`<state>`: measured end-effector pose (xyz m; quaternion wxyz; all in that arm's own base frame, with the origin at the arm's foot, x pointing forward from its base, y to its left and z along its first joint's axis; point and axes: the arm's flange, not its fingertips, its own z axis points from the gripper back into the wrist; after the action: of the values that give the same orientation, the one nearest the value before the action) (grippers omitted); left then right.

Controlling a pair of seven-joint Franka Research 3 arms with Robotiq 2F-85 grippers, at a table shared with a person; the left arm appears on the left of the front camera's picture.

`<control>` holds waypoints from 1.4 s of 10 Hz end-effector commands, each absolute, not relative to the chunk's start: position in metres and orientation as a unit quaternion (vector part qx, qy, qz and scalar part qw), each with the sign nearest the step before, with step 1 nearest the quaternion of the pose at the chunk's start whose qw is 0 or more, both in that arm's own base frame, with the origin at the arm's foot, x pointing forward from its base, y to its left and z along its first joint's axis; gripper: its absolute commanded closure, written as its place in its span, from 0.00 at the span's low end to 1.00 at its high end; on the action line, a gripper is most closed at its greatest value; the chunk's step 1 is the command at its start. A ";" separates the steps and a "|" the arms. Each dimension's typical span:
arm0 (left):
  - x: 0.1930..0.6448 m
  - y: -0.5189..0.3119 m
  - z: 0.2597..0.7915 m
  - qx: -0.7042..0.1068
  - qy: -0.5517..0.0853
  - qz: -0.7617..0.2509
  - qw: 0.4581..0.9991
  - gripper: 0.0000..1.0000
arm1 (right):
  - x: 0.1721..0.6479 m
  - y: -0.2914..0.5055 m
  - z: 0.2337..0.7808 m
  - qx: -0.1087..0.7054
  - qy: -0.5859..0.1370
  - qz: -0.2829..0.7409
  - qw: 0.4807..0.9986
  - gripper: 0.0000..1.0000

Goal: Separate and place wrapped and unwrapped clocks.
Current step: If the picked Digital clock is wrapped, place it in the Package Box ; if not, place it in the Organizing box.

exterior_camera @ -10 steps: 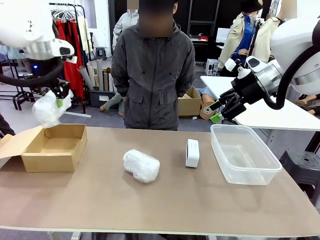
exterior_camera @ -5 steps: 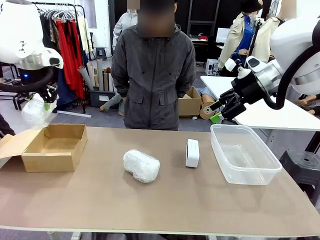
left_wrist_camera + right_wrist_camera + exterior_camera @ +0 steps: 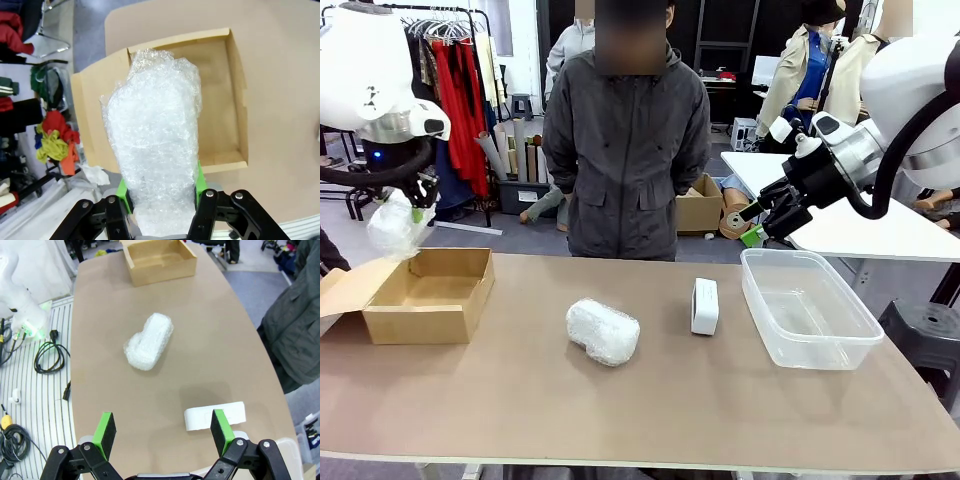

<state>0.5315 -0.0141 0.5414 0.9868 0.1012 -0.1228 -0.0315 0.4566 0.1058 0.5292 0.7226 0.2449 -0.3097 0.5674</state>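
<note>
Front view. Left claw up at the left end of the desk, clenched on a wrapped clock in white bubble wrap. The bundle hangs in the air above the far-left corner of the open cardboard box, not touching it. A second wrapped clock lies on the desk near the middle. The bare white clock stands on its edge to the right of it, just beside the clear tub but apart from it. Right claw hovers above the tub's far side, jaws spread, nothing in them. A person stands at the far edge.

Left wrist view. Left claw grips the wrapped clock at its lower end, a green pad on either side (wrap bulges over both pads). Below and beyond it sits the cardboard box, on the desk.

Right wrist view. Right claw released, pads wide apart, high over the desk. The bare white clock sits below, near the right-hand pad. The second wrapped clock lies farther off, well apart from it; the cardboard box is at the far end.
</note>
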 end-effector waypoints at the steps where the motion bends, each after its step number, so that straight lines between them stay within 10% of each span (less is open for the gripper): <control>1: 0.544 -0.002 0.507 0.087 -0.119 -0.027 0.989 1.00 | 0.457 0.106 0.531 0.247 -0.311 0.570 0.719 0.00; 14: 0.582 0.029 0.395 0.071 -0.082 -0.032 0.994 1.00 | 0.457 0.106 0.531 0.247 -0.311 0.570 0.719 0.00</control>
<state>0.5752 0.0234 0.3922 0.9948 0.0643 -0.0750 -0.0252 0.4566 0.1057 0.5292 0.7226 0.2450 -0.3097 0.5674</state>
